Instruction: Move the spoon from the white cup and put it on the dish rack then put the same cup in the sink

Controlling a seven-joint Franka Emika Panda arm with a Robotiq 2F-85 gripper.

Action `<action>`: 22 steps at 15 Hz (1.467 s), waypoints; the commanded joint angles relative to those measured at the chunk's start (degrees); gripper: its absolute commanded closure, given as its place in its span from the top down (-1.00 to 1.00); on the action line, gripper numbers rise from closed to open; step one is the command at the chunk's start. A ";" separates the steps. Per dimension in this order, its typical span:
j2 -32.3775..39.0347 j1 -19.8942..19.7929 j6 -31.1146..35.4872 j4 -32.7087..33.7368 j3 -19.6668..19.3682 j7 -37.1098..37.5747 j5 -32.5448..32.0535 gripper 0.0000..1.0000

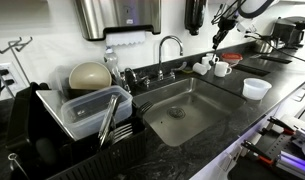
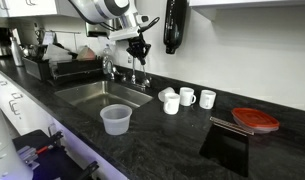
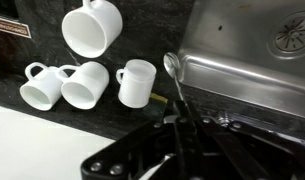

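My gripper (image 3: 184, 122) is shut on the thin spoon (image 3: 173, 66); the spoon's bowl sticks out ahead of the fingers, over the counter at the sink's edge. In both exterior views the gripper (image 1: 220, 36) (image 2: 139, 48) hangs above the counter by the faucet. Several white cups (image 3: 86, 84) (image 1: 221, 68) (image 2: 188, 97) stand together on the counter beside the sink (image 1: 182, 105) (image 2: 102, 95) (image 3: 262, 65); I cannot tell which one held the spoon. The black dish rack (image 1: 52, 135) (image 2: 37, 68) stands on the sink's other side.
A curved chrome faucet (image 1: 170, 45) (image 2: 112, 68) rises behind the sink. A handle-less plastic tub (image 1: 256, 88) (image 2: 115, 119) sits near the counter's front. The rack holds a beige bowl (image 1: 89, 75) and a clear container (image 1: 92, 108). A red lid (image 2: 255, 120) lies on a container on the counter.
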 commanded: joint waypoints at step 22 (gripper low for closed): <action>-9.48 14.59 -13.32 -4.11 -4.57 -35.46 39.71 -0.99</action>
